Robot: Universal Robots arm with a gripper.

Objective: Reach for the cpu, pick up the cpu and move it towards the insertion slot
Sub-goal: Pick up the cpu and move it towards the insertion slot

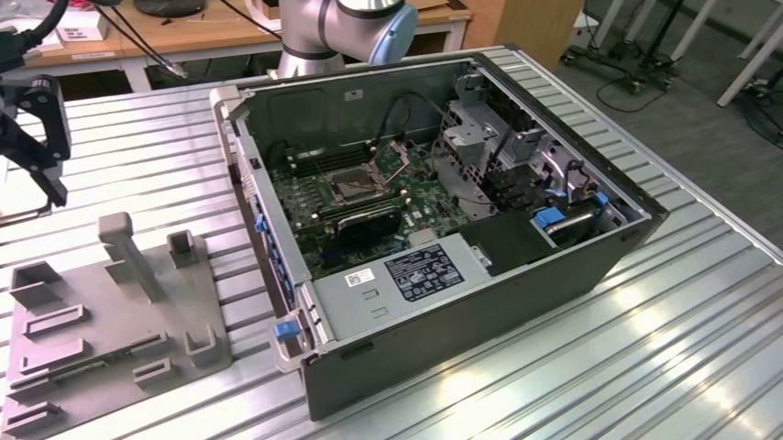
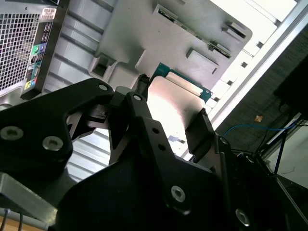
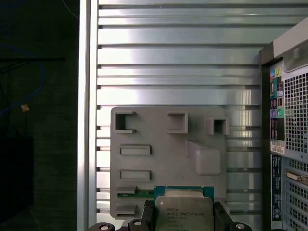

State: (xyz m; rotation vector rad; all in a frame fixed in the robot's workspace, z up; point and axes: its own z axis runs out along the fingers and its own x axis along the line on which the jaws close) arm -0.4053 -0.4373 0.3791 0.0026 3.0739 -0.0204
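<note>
Grips cpu [image 3: 184, 211] w/ gripper [image 3: 183, 220], narrowed to chip width, one finger [image 3: 147, 212] on each of two opp. edges. Confirms same hold in second wrist view: cpu [image 2: 175, 103] clamped betw. dark fingers [image 2: 202, 130]. Shows silvery face w/ green rim in both wrist views. Holds chip over grey plate [image 3: 159, 159], at the plate edge nearest the camera; cannot tell from wrist views alone how far chip is clear of plate surface. Finds plate [image 1: 73, 321] in ext. view at lower left on ribbed metal table [image 1: 661, 367], w/ upright blocks [image 1: 123, 247] on top. Places gripper [image 1: 35, 137] in ext. view at far left edge, above plate level, well apart from open case [image 1: 490, 302]. Locates slot [image 1: 348, 187] inside case on green board [image 1: 410, 183]: dark square w/ shiny metal frame, toward the ext. view's left side of case interior. Puts cpu well apart from slot, w/ case wall and a strip of table betw. them. Notes arm base [image 1: 330, 37] behind case at top of ext. view. Notes rear panel [image 3: 288, 120] of case, w/ vent grille and coloured ports, near plate in first wrist view.
</note>
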